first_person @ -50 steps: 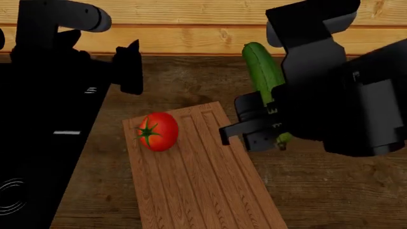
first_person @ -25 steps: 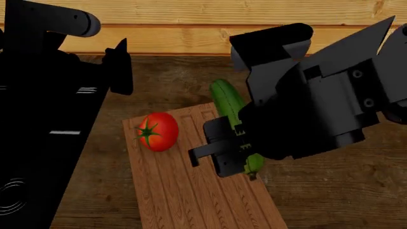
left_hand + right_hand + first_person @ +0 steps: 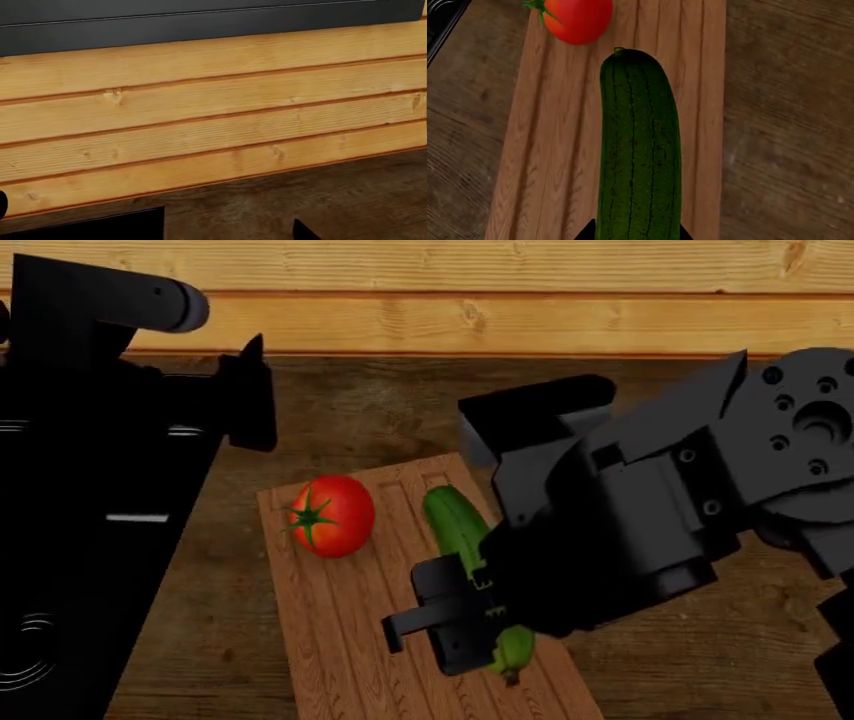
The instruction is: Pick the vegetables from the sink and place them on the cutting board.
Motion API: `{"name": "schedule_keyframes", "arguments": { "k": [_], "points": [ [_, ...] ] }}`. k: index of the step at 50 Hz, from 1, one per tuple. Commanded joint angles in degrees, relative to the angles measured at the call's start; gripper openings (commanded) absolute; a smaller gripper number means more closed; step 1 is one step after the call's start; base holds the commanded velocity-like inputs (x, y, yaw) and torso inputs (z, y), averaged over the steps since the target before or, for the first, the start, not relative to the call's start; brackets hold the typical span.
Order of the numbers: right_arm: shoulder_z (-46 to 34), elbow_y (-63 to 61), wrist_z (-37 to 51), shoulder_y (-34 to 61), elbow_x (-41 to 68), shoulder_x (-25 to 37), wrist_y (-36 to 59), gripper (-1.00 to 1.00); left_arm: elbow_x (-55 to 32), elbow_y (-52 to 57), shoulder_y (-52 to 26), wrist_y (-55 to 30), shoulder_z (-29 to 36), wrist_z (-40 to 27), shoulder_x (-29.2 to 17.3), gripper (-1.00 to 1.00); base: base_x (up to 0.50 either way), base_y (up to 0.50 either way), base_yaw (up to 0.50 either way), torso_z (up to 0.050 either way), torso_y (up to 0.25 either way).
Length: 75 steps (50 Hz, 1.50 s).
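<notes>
Head view: the right pincer point(image 3: 461, 625) grips the smooth elongated dark-green cucumber point(image 3: 455, 523) over the grooved reddish-brown wooden cutting board point(image 3: 374, 640), just beside the round glossy red tomato point(image 3: 331, 515) resting on it. The bulky black right arm point(image 3: 667, 510) hides the board's right edge. The glossy black sink point(image 3: 80, 540) lies left.

Left wrist view: light wooden wall planks point(image 3: 213, 115) above the dark rough-grained wooden surface point(image 3: 267, 210); whether the left pincer is open or closed cannot be told.

Right wrist view: the cucumber point(image 3: 639, 150) runs lengthwise along the board point(image 3: 560, 150), its tip near the tomato point(image 3: 577, 19).

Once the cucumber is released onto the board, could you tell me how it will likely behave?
The cucumber looks stiff, staying straight beyond the right claw. Its round, glossy skin suggests it may roll sideways or slip. Lying along the cutting board grooves might steady it, short of the tomato.
</notes>
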Motion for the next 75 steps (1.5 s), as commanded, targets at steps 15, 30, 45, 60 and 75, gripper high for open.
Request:
{"name": "schedule_keyframes", "arguments": {
  "k": [15, 30, 45, 60, 75],
  "points": [
    [0.3, -1.1, -4.4, -5.9, -2.9, -0.9, -1.6, -1.00, -0.9, -0.1, 0.1, 0.3, -1.8, 1.4, 1.7, 1.00, 0.00, 0.00, 0.00, 0.000, 0.001],
    [-0.7, -2.3, -4.8, -8.4, -3.2, -0.2, -2.5, -1.00, -1.3, 0.2, 0.3, 0.2, -1.6, 0.9, 1.6, 1.00, 0.00, 0.00, 0.00, 0.000, 0.000],
    [-1.7, -2.0, -6.7, -10.2, -5.3, -0.6, -2.7, -1.00, -1.5, -0.4, 0.7, 1.0, -1.4, 1.0, 1.3, 1.00, 0.00, 0.00, 0.00, 0.000, 0.000],
    [-0.7, -1.6, -6.0, -2.7, -5.2, 0.3, -1.8, 1.00, -2.6, 0.7, 0.6, 0.0, -1.7, 0.4, 1.0, 1.00, 0.00, 0.00, 0.00, 0.000, 0.000],
    [5.5, -6.9, -11.8, 2.3, -13.6, 2.9, -6.2, 1.00, -2.5, 0.8, 0.4, 0.1, -0.7, 0.1, 1.1, 1.00, 0.00, 0.00, 0.00, 0.000, 0.000]
  ]
}}
